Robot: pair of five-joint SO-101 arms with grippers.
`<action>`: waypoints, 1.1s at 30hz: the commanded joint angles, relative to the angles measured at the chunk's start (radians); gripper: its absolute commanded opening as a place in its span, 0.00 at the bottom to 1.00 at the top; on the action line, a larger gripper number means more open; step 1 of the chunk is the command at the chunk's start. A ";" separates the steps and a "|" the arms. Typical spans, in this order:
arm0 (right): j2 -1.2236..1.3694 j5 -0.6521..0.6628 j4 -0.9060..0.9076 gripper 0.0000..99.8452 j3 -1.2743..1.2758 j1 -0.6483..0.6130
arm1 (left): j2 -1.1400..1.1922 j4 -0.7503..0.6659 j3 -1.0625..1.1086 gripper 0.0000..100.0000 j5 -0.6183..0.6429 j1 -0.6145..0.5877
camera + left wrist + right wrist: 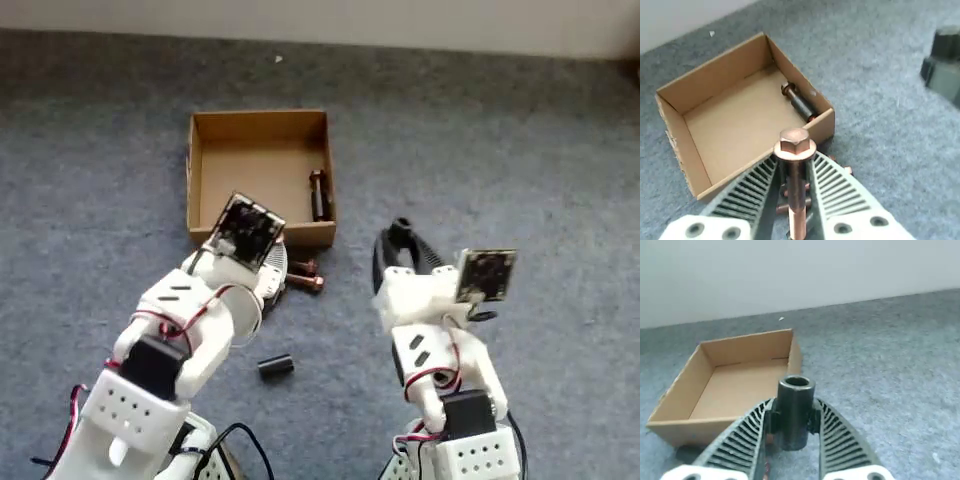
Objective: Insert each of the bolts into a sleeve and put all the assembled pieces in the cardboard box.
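My left gripper (794, 167) is shut on a copper bolt (795, 146), held head-up just in front of the cardboard box (695, 165). One assembled piece (801, 104), a bolt in a black sleeve, lies against the box's wall. My right gripper (795, 415) is shut on a black sleeve (796, 402), held upright with its bore showing. In the high view the left gripper (278, 266) sits at the box's (205, 130) near edge. The right gripper (400, 242) hovers to the right of the box. Two loose bolts (306, 277) lie by the left gripper.
A second black sleeve (276, 366) lies on the grey carpet between the two arms, nearer the left one. Open carpet stretches to the right of and behind the box. The other arm's dark gripper (944, 62) shows at the edge of the left wrist view.
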 commanded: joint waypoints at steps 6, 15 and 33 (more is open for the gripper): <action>-0.156 0.109 -0.001 0.00 0.082 -0.159 | -0.323 -0.023 0.005 0.00 0.144 -0.002; -0.150 0.110 -0.004 0.00 0.084 -0.315 | -0.503 -0.025 0.005 0.00 0.255 0.056; -0.150 0.270 -0.165 0.00 0.134 -0.493 | -0.564 -0.018 0.015 0.01 0.255 0.165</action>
